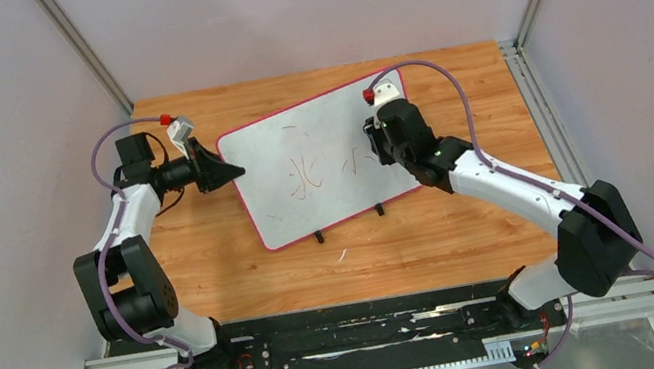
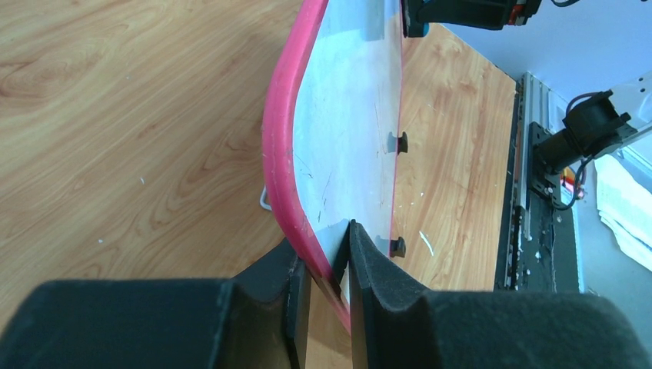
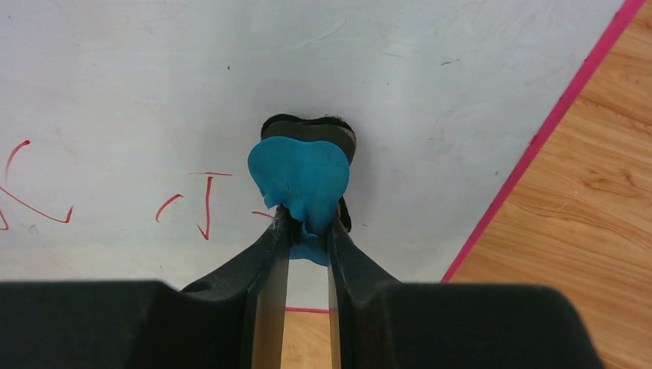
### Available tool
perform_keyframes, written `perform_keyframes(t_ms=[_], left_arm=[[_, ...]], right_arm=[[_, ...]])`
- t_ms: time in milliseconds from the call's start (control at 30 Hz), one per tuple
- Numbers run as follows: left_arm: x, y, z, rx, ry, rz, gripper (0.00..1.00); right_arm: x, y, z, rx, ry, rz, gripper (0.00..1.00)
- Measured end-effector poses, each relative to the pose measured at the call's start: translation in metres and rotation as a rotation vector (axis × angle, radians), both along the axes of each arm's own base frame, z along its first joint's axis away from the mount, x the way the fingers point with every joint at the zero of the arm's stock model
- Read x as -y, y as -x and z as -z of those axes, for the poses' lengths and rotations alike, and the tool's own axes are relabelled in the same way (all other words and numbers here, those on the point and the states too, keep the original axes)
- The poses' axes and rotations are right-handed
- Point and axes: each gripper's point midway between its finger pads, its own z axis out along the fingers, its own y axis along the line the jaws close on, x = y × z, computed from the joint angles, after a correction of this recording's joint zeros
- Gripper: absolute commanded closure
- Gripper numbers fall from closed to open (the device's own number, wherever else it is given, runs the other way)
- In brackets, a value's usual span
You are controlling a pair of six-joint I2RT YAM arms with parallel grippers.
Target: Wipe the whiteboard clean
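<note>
Wooden tabletop carries everything, with pale panels standing around it. Nearest the arm bases, the whiteboard shows two small black feet on its near edge; it stands skewed and slanted above the wood, reaching from one claw to the other. The left gripper is clenched on the board's pink-red rim, which passes between its fingers (the grey-white face runs away straight ahead of it). The right gripper is clamped on a blue eraser, whose dark underside rests on the board just beyond its fingertips. Red handwritten marks sit beside that claw, toward the left gripper; the board's far corner lies past it
</note>
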Motion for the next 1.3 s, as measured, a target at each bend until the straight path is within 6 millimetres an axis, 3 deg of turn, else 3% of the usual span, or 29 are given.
perform_keyframes(t_ms=[200, 333, 567, 700, 967, 1167, 1300], left_arm=[[0.000, -0.002, 0.001, -0.008, 0.005, -0.016, 1.00], [-0.001, -0.002, 0.002, -0.018, 0.008, -0.045, 1.00], [0.000, -0.006, 0.003, -0.039, 0.008, -0.072, 1.00], [0.000, -0.006, 0.003, -0.040, 0.007, -0.073, 1.00], [0.003, -0.005, 0.003, -0.033, 0.004, -0.062, 1.00], [0.008, -0.004, 0.001, -0.014, -0.003, -0.046, 1.00], [0.008, -0.004, 0.001, -0.012, -0.004, -0.046, 1.00]], right_arm=[[-0.016, 0.003, 0.014, -0.037, -0.010, -0.036, 0.99], [-0.043, 0.010, 0.030, -0.069, 0.006, -0.090, 0.99], [-0.082, 0.023, 0.032, -0.076, -0.011, -0.175, 0.99], [-0.085, 0.024, 0.033, -0.079, -0.014, -0.184, 0.99], [-0.070, 0.017, 0.033, -0.073, -0.020, -0.151, 0.99], [-0.016, 0.000, 0.029, -0.064, -0.027, -0.037, 0.99], [0.007, -0.005, 0.025, -0.044, -0.003, 0.022, 0.99]])
